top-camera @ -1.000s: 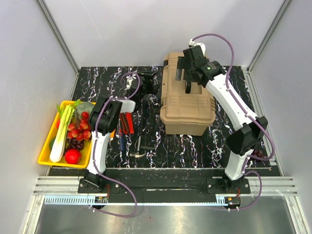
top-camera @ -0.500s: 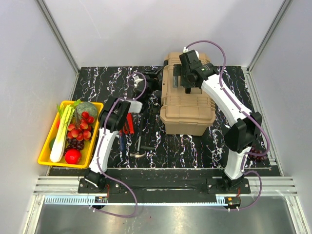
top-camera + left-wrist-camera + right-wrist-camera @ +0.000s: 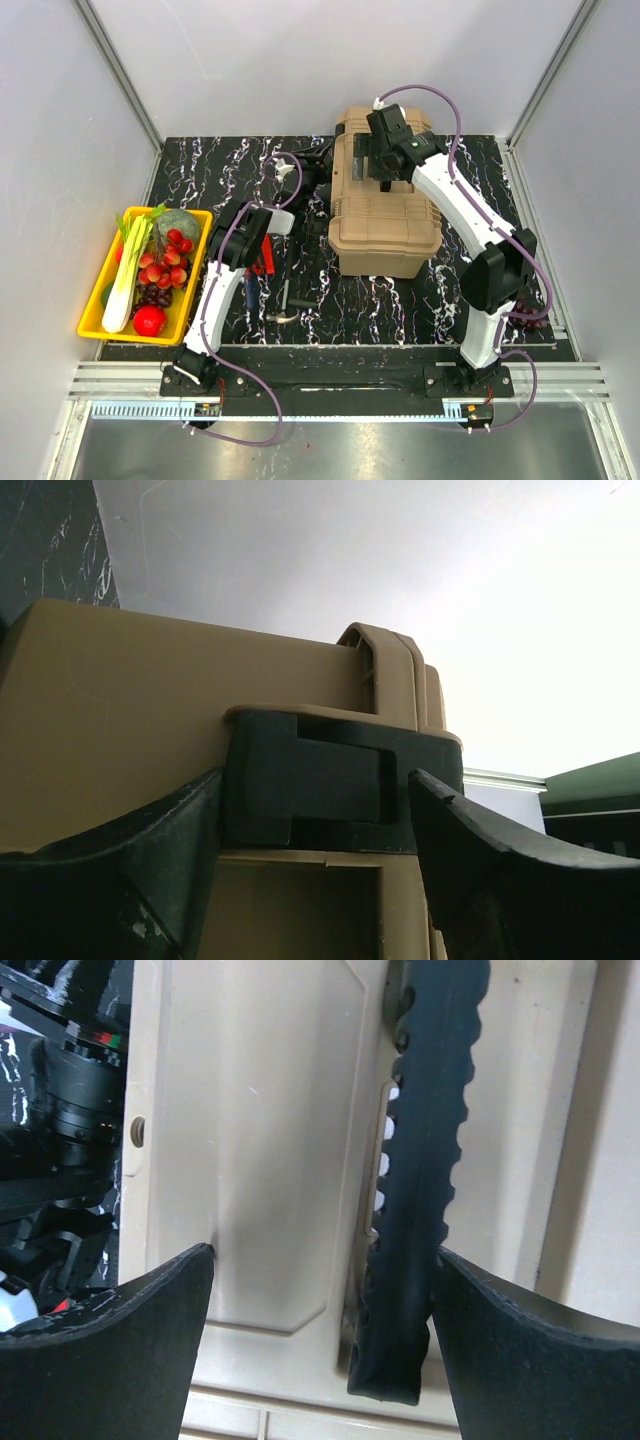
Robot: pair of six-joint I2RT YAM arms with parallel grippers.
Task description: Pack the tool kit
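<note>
First, near the left arm's base, small red-handled tools [image 3: 264, 262] lie loose on the table [image 3: 200, 165]. Farther back, right of centre, the toolbox [image 3: 385, 225] stands with its lid down, its long axis running away from the arms. The left gripper [image 3: 315, 810] is at the toolbox's left side, jaws wide either side of a black latch [image 3: 310, 770]. The right gripper [image 3: 322, 1255] hangs over the lid, jaws wide astride the black handle [image 3: 425, 1160].
</note>
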